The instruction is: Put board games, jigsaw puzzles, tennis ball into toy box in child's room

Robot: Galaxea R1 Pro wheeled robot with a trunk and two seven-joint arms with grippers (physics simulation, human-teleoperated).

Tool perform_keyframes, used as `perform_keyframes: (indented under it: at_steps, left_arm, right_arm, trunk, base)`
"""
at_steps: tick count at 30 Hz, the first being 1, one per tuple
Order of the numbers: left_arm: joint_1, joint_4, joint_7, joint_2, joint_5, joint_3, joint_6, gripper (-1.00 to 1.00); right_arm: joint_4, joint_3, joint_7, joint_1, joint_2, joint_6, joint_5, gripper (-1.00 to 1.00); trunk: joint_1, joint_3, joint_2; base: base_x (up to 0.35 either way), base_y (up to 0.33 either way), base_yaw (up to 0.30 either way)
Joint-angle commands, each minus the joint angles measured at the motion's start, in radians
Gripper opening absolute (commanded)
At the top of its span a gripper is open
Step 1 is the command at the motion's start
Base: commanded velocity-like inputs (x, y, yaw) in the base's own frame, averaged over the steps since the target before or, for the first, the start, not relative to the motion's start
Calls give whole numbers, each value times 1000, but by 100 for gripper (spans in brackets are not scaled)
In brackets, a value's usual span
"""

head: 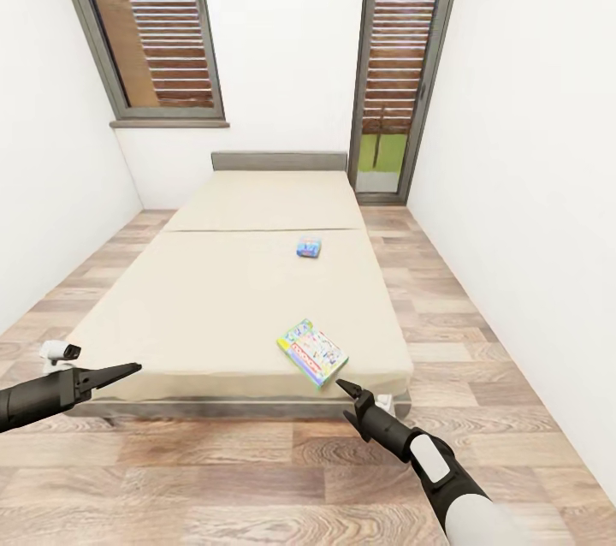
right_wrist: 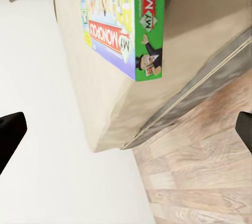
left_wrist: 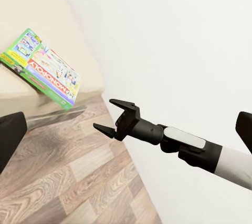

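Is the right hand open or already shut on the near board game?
Open and empty. The right hand has its fingers spread just short of the bed's near corner; the near board game lies flat on the bed, untouched.

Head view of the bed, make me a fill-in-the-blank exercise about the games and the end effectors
1. The number of board games lying on the bed is ____.
2. The Monopoly box lies near the bed's foot corner, closest to the ____ end effector.
3. That end effector's jaws are ____, holding nothing.
4. The smaller game lies nearer the ____ of the bed than the Monopoly box.

Missing words: two; right; open; head
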Motion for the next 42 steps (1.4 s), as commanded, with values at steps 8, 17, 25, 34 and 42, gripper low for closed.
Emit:
perform_keyframes:
  at_steps: [8, 17, 25, 34, 42]
  left_arm:
    - [-1, 0, -5, 1, -1, 0, 11, 100]
    - [0, 0, -5, 2, -1, 0, 11, 100]
    - [0, 0, -5, 4, 0, 0, 11, 100]
    - [0, 0, -5, 3, 2, 11, 9, 100]
    - [0, 0, -5, 3, 2, 27, 7, 100]
  right_arm:
    - [-1, -6, 0, -1, 1, 8, -2, 100]
    - [-1, -5, 1, -1, 1, 8, -1, 100]
    - [-1, -5, 1, -1, 1, 8, 0, 100]
    - [-1, -4, 1, -1, 1, 8, 0, 100]
    - [-1, -4, 1, -1, 1, 7, 1, 100]
  trunk:
    - [31, -26, -57]
    - [54, -45, -99]
    - [54, -45, -99]
    - [54, -45, -99]
    - [54, -45, -99]
  base:
    - [0, 0, 0]
    - [0, 0, 0]
    - [0, 0, 0]
    - [67, 51, 0]
    - [73, 41, 0]
